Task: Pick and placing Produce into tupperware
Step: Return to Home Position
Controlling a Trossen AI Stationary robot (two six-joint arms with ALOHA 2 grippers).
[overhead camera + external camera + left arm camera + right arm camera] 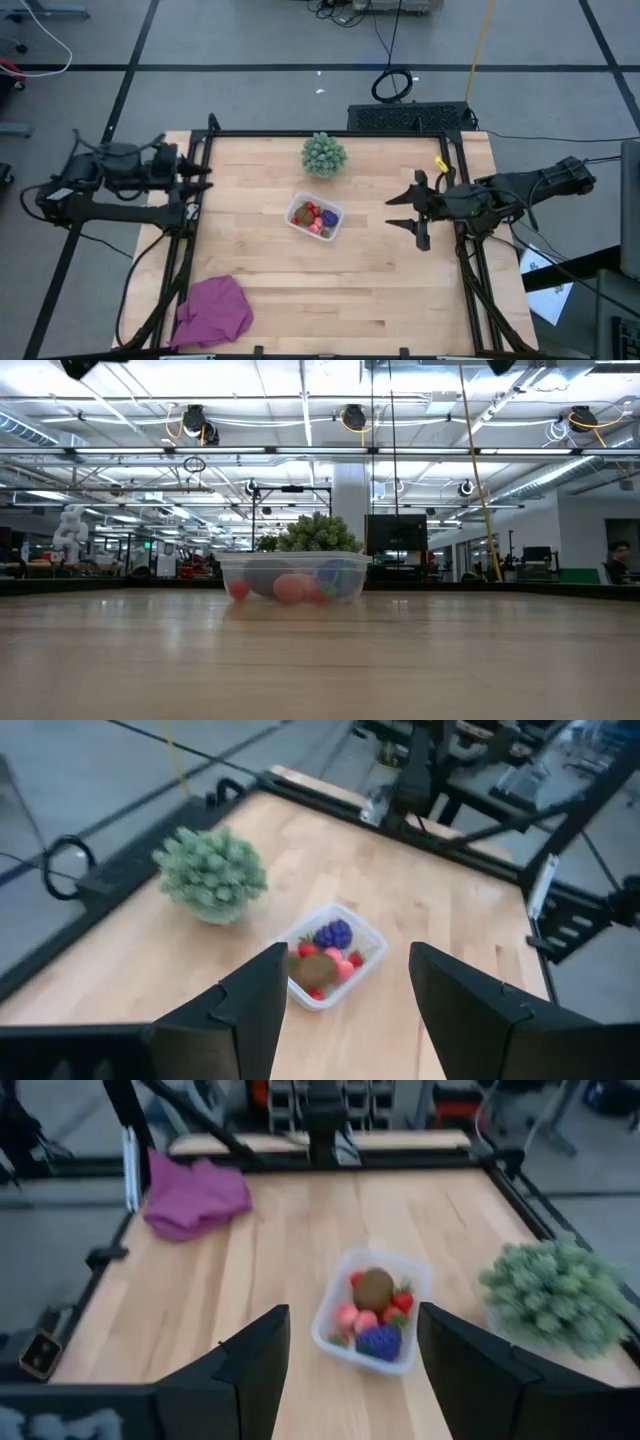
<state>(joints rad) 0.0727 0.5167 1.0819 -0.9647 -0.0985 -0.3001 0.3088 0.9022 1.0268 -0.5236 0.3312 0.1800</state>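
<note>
Clear tupperware (316,217) apart from right gripper (391,211)

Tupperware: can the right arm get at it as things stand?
Probably yes. The right gripper, open at the table's right edge, faces the tupperware across bare wood; the green spiky ball sits off that line. Left gripper waits opposite.

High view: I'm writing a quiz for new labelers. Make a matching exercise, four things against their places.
Things:
1 tupperware
2 green spiky ball
3 magenta cloth
4 right gripper

Places:
a picture's lower-left corner of the table
b mid-table, holding the produce
c by the right edge, jaws open
d near the picture's top edge

Pairs: 1-b, 2-d, 3-a, 4-c.
</note>
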